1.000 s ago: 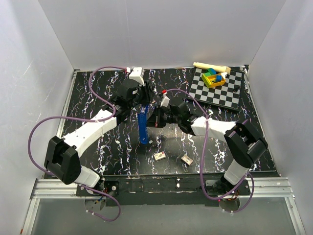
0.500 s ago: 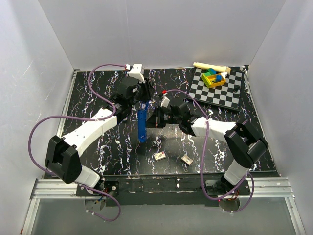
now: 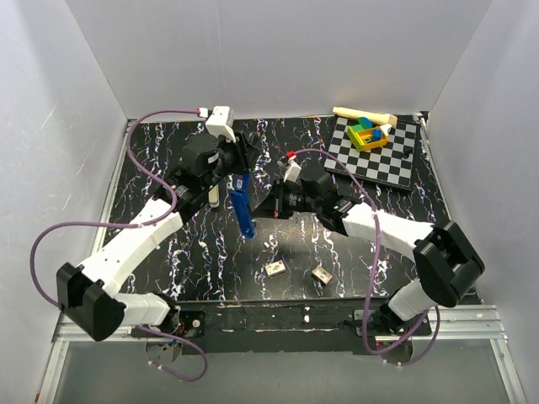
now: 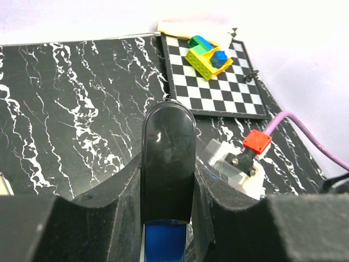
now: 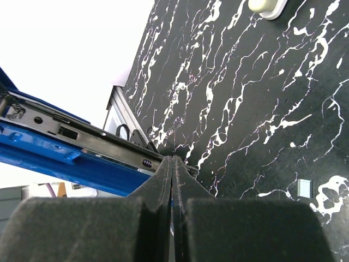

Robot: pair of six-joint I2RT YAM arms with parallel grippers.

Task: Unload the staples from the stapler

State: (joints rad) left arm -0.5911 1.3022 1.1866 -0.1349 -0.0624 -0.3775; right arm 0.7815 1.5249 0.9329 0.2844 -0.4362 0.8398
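Observation:
The blue stapler hangs tilted above the black marbled table, and my left gripper is shut on its upper end. In the left wrist view the stapler's black end sits clamped between the fingers of the left gripper, with blue body showing below. My right gripper is shut, just right of the stapler. Its closed tips meet the end of the stapler's dark metal rail above the blue base. No staples can be made out in the rail.
Two small pale boxes lie near the front, with a tiny bit behind them. A pale oblong piece lies by the left gripper. At the back right is a checkered board carrying coloured blocks and a cream stick.
The left arm has swung left and back, lifting the stapler and tilting it. The right gripper has stayed shut beside it, its arm rising a little.

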